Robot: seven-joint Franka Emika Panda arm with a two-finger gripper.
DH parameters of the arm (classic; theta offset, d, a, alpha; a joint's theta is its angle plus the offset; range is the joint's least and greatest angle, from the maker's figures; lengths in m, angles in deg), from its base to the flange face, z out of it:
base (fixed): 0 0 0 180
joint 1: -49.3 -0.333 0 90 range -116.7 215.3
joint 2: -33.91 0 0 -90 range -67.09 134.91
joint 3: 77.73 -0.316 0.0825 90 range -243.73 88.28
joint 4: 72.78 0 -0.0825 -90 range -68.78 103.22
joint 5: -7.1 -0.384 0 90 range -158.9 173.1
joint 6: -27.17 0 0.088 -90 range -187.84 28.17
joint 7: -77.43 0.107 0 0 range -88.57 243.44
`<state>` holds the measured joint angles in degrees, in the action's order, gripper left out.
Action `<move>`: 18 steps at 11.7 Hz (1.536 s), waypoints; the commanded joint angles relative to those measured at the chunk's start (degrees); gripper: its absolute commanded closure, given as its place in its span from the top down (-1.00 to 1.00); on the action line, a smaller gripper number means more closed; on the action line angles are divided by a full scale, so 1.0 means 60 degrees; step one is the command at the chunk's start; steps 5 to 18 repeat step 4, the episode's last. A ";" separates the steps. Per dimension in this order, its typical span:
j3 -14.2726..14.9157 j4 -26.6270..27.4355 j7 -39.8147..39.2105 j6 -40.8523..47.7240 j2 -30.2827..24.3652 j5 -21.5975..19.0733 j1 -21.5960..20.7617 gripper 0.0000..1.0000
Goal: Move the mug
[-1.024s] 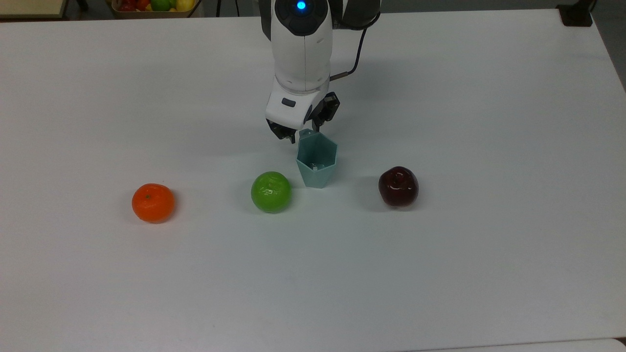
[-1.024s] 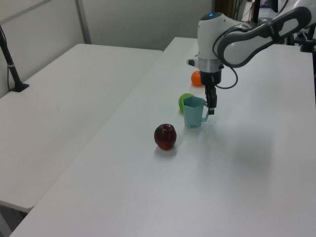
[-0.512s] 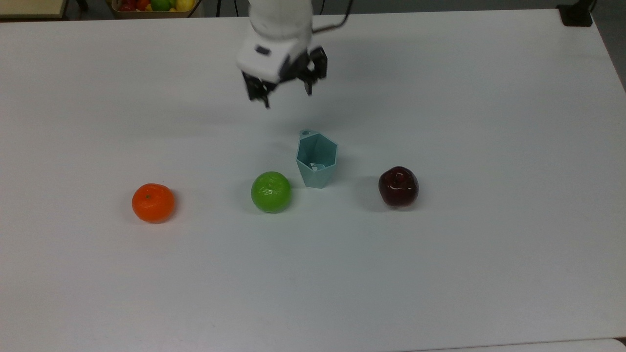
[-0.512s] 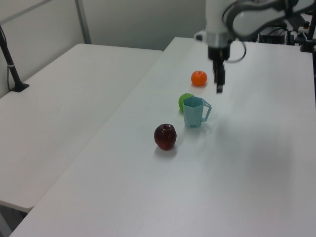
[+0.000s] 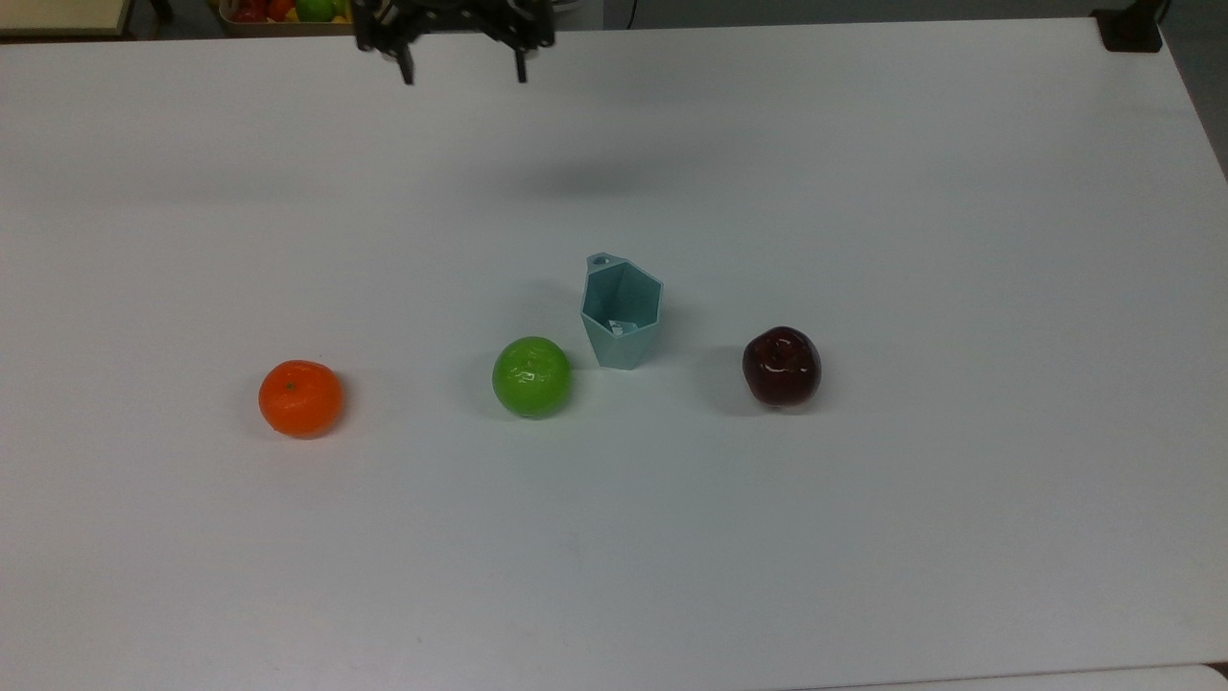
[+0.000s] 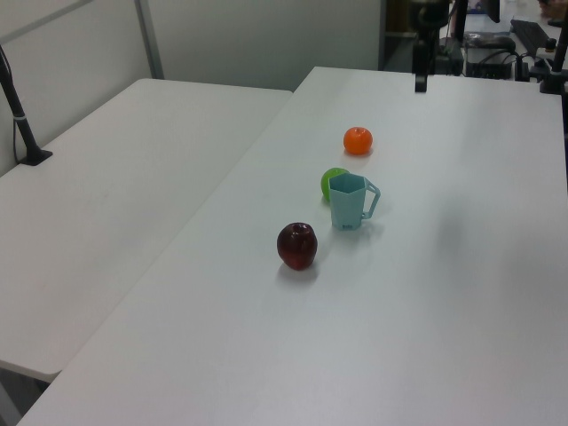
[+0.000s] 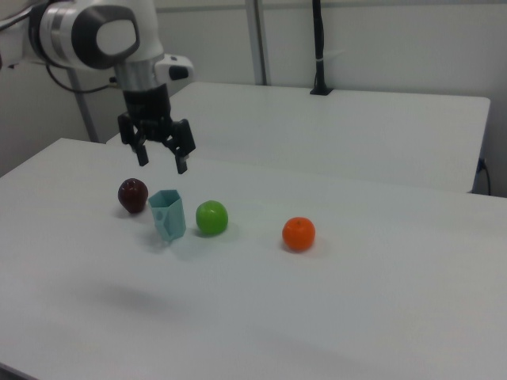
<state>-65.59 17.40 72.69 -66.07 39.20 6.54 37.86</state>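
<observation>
Standing upright on the table [image 5: 959, 192], the mug [image 5: 621, 312] sits between a green apple [image 5: 531, 376] and a red apple [image 5: 781, 366] in the top view, well apart from the gripper [image 5: 462, 72]. In the left view its handle faces the left view's right. In the right view the fingers [image 7: 181, 164] hang spread, holding nothing, above it; by this, the move looks either finished or not begun.

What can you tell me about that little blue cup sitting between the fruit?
The mug is pale teal-blue, looks like plastic, with flat angular sides and a six-sided rim. It stands upright on the white table, open and seemingly empty. Its angular handle points to the left view's right. A green apple sits close by, a dark red apple further off; neither visibly touches it. Nothing holds it.
</observation>
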 commanded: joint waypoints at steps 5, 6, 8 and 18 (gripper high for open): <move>0.0805 -0.0499 0.0805 0.0730 -0.0340 0.0167 -0.0100 1.00; 0.0805 -0.0499 0.0805 0.0730 -0.0340 0.0167 -0.0100 1.00; 0.0805 -0.0499 0.0805 0.0730 -0.0340 0.0167 -0.0100 1.00; 0.0805 -0.0499 0.0805 0.0730 -0.0340 0.0167 -0.0100 1.00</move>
